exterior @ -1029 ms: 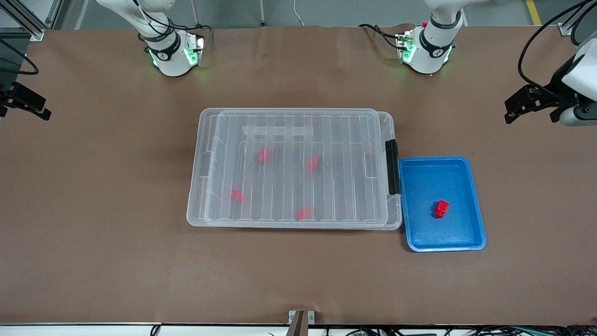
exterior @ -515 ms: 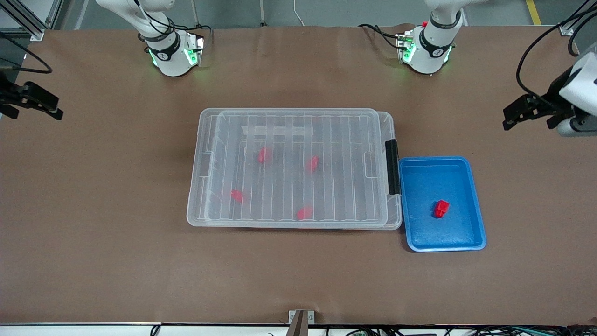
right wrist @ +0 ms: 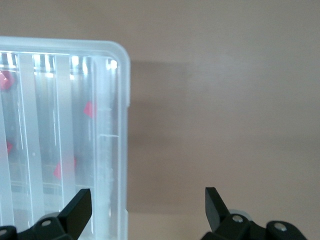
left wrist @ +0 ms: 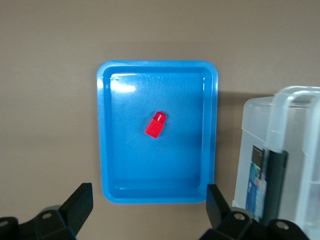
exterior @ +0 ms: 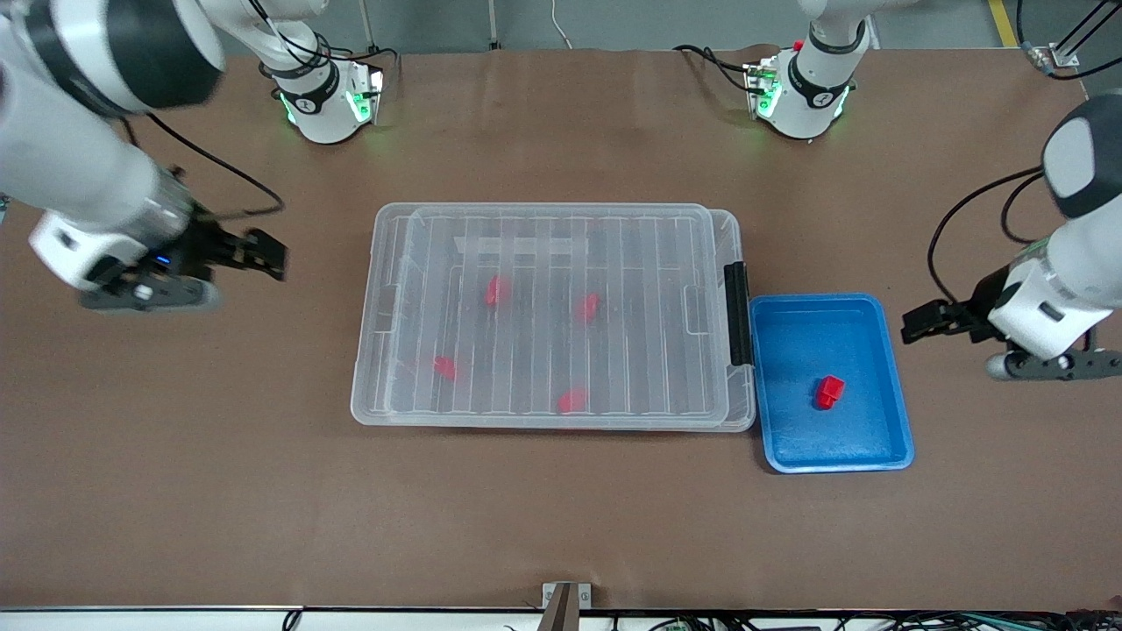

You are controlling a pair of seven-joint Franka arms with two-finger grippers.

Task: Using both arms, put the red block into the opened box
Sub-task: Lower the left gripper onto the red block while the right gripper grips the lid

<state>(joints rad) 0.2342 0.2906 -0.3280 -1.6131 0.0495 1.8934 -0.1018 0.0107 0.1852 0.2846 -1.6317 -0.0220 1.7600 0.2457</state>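
The red block [exterior: 829, 392] [left wrist: 156, 124] lies alone in a blue tray [exterior: 890, 438] [left wrist: 106, 150]. The clear box [exterior: 394, 412] [left wrist: 295, 115] [right wrist: 112, 125] stands mid-table with its ribbed lid on it. A black clip [exterior: 738, 313] closes the end next to the tray. Several more red blocks [exterior: 497, 291] show blurred through the lid. My left gripper [exterior: 912, 322] [left wrist: 150, 205] hangs open over bare table beside the tray, toward the left arm's end. My right gripper [exterior: 273, 256] [right wrist: 147, 207] hangs open beside the box's unclipped end, holding nothing.
The tray sits just clear of the clipped end of the box. Both arm bases [exterior: 326, 101] [exterior: 802, 96] stand along the table edge farthest from the front camera. A small metal bracket [exterior: 565, 598] sits at the nearest edge. Brown table surrounds the box and tray.
Both arms have swung in from the table's ends. The right gripper came in toward the box's unclipped end; the left gripper came down beside the blue tray. Box and blocks have not moved.
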